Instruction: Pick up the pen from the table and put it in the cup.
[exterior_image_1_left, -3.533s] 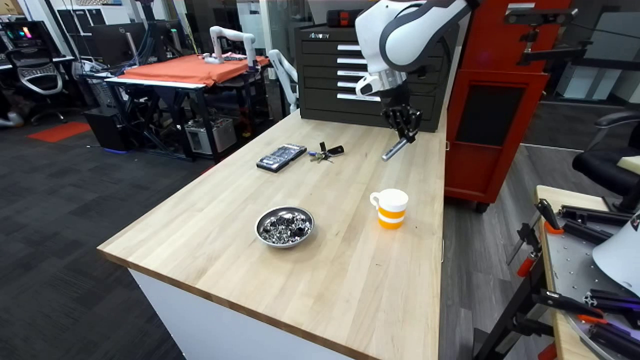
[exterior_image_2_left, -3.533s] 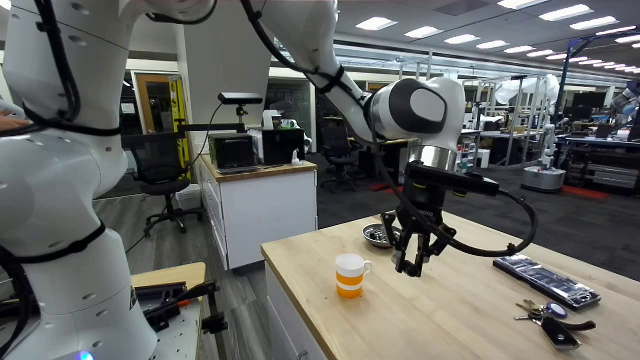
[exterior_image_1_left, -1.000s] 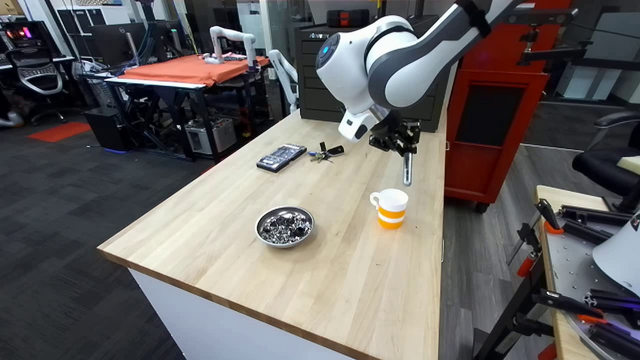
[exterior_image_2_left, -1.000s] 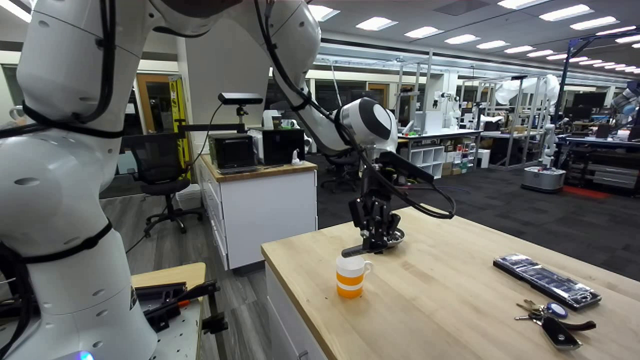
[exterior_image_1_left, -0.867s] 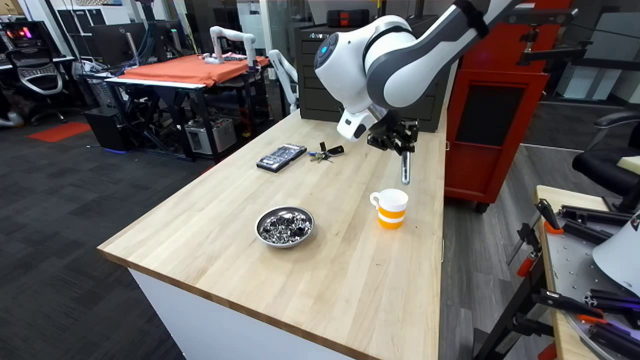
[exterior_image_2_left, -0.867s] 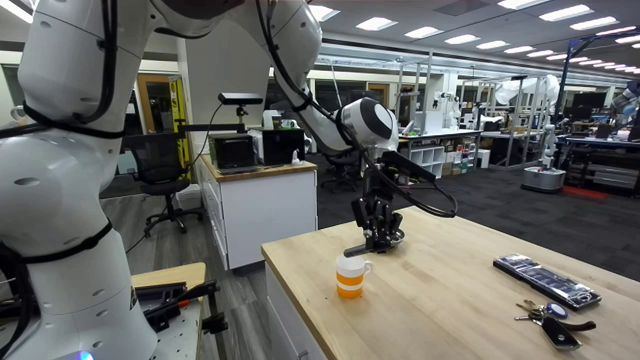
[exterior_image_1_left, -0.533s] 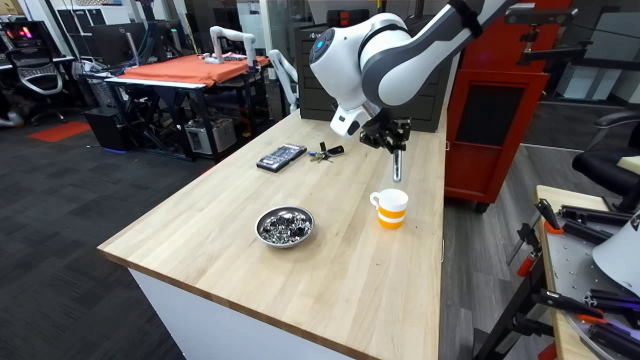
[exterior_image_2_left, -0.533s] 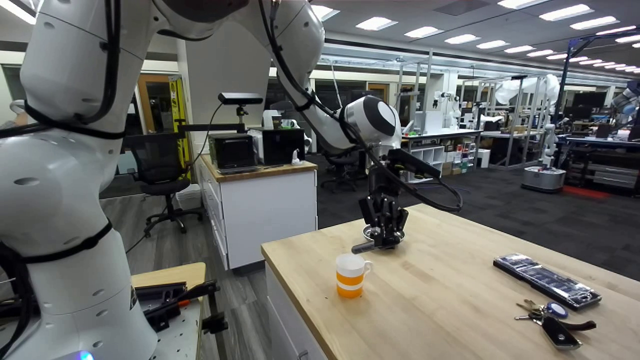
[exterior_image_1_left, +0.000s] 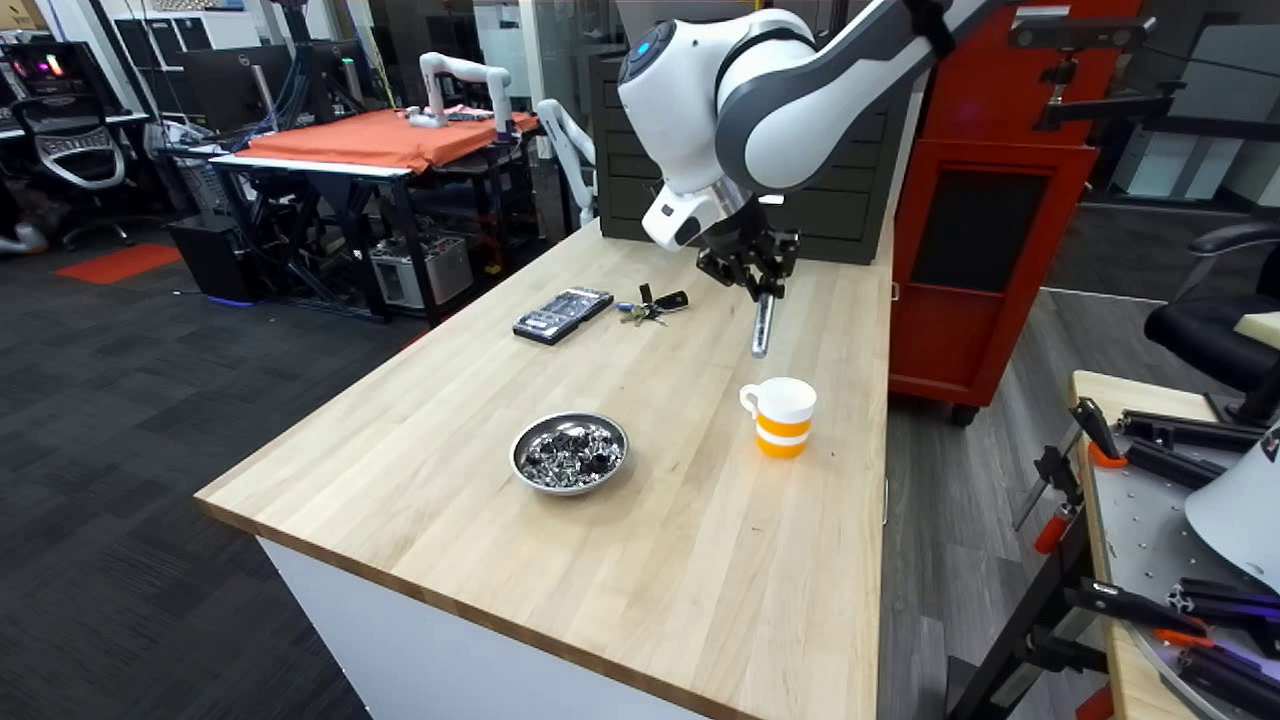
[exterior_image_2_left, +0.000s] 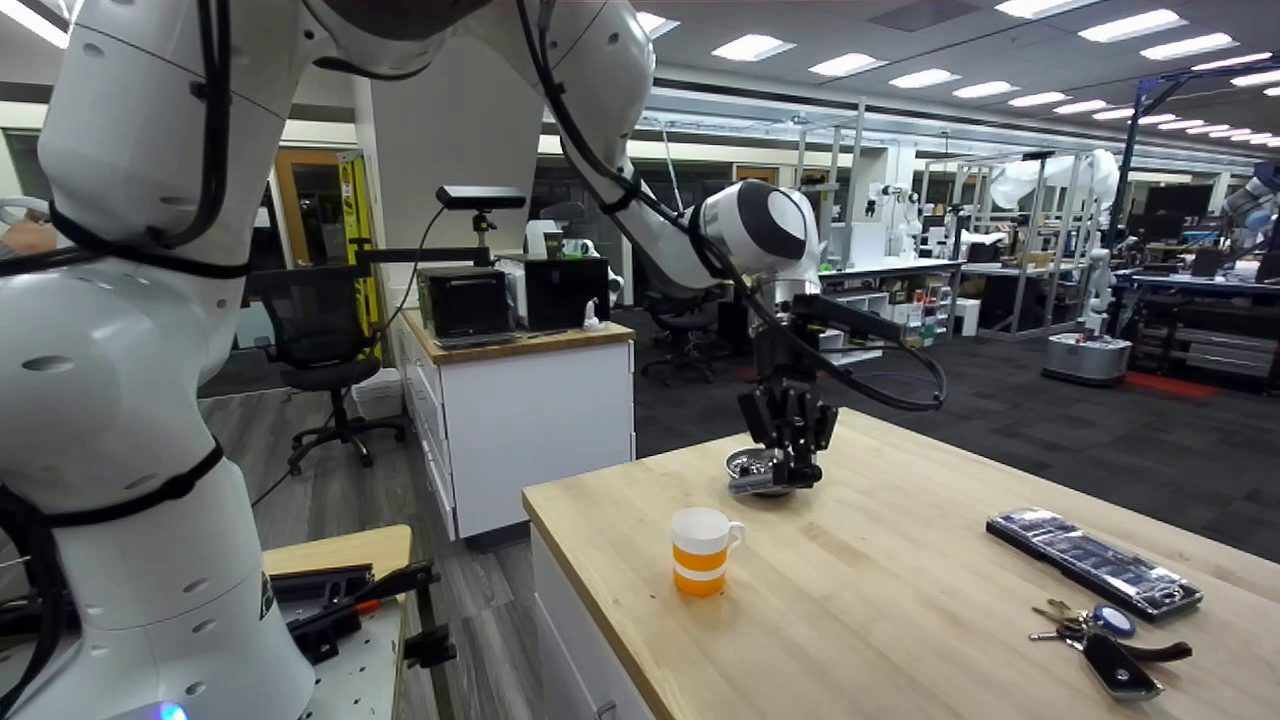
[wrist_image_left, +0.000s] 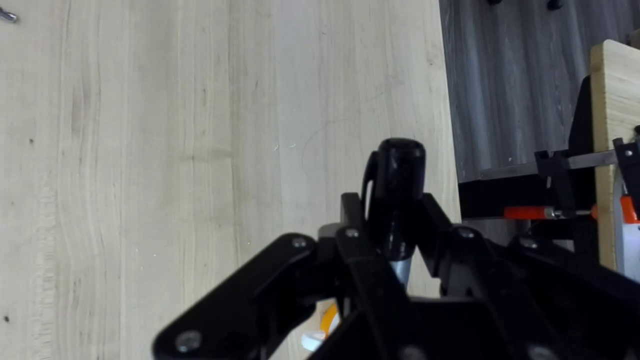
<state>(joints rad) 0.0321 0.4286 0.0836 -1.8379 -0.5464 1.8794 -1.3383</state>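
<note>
The pen (exterior_image_1_left: 763, 325) has a silver-grey barrel and a black end. My gripper (exterior_image_1_left: 771, 284) is shut on it and holds it tilted above the table (exterior_image_1_left: 680, 560). In an exterior view the pen (exterior_image_2_left: 755, 484) shows up and to the right of the cup (exterior_image_2_left: 700, 552), apart from it. The cup (exterior_image_1_left: 784, 412) stands upright, white with orange bands and a small handle. In the wrist view the black end of the pen (wrist_image_left: 401, 170) sticks out past the fingertips (wrist_image_left: 385, 210), and the cup (wrist_image_left: 329, 322) is mostly hidden behind the gripper.
A metal bowl (exterior_image_1_left: 567, 490) of small metal parts stands on the table. A flat dark case (exterior_image_1_left: 563, 315) and keys (exterior_image_1_left: 652, 306) lie farther along. A dark tool chest (exterior_image_1_left: 825, 225) stands at the table's end. A side bench with clamps (wrist_image_left: 530, 213) is beside the table.
The gripper, holding the pen, moves left in an exterior view and right in another, so the pen no longer overlaps the cup's rim there. The pen's tilt changes slightly. The cup stays put.
</note>
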